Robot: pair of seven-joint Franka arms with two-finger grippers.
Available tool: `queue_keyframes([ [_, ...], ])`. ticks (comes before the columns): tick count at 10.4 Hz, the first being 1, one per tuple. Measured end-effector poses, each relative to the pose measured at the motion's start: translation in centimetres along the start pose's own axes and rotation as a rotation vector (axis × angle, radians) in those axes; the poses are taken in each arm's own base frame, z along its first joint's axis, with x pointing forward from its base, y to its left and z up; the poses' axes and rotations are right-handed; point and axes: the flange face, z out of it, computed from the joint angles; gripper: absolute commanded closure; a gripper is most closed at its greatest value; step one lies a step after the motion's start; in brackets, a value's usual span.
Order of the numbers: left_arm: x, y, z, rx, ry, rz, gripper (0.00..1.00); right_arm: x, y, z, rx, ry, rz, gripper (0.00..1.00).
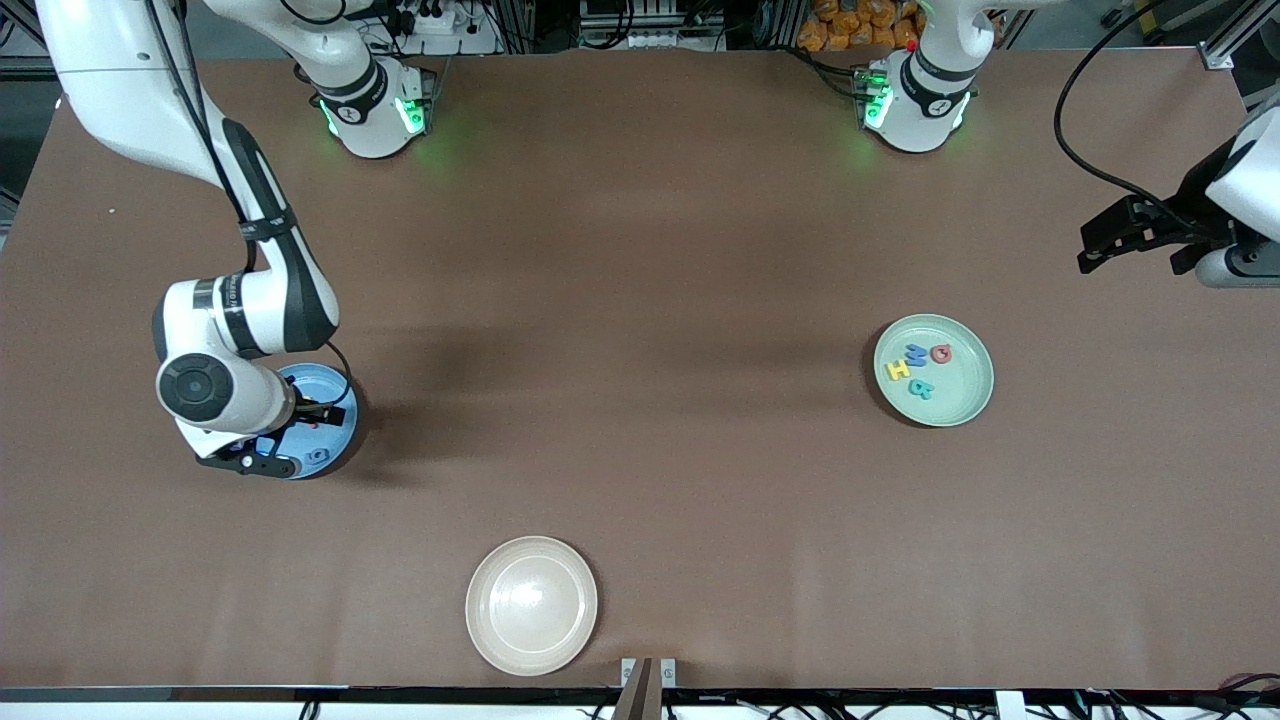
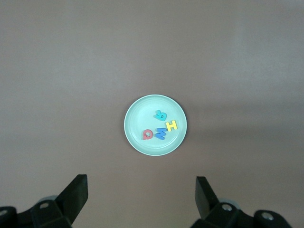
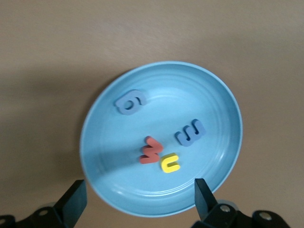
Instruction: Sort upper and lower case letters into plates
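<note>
The blue plate holds the blue g, blue m, red w and yellow u. My right gripper hangs open just above this plate, nothing between its fingers; in the front view it covers most of the plate, leaving the g showing. The pale green plate holds the red Q, blue M, yellow H and teal R. My left gripper waits open, high above the table at the left arm's end, looking down on that plate.
A cream-beige plate with nothing in it sits near the table's front edge, nearer to the front camera than both other plates. Brown tabletop stretches between the blue and pale green plates.
</note>
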Motion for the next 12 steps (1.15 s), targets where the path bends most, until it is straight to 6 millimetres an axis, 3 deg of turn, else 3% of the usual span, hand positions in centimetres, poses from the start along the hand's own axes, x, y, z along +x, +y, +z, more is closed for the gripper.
queue_keyframes([
  [3,0.0,0.1,0.0,0.000,-0.001,0.002,0.00,-0.5,3.8,-4.7,0.103,0.046,-0.082,0.00],
  [8,0.0,0.2,0.1,0.000,-0.001,0.004,0.00,-8.8,3.1,-9.3,0.136,0.152,-0.151,0.00],
  [10,0.0,0.3,0.1,0.000,-0.002,0.006,0.00,-10.8,3.9,-13.8,0.134,0.207,-0.148,0.00],
  [12,0.0,0.4,0.1,0.000,-0.002,0.006,0.00,-11.8,5.7,-19.5,0.133,0.252,-0.127,0.00],
])
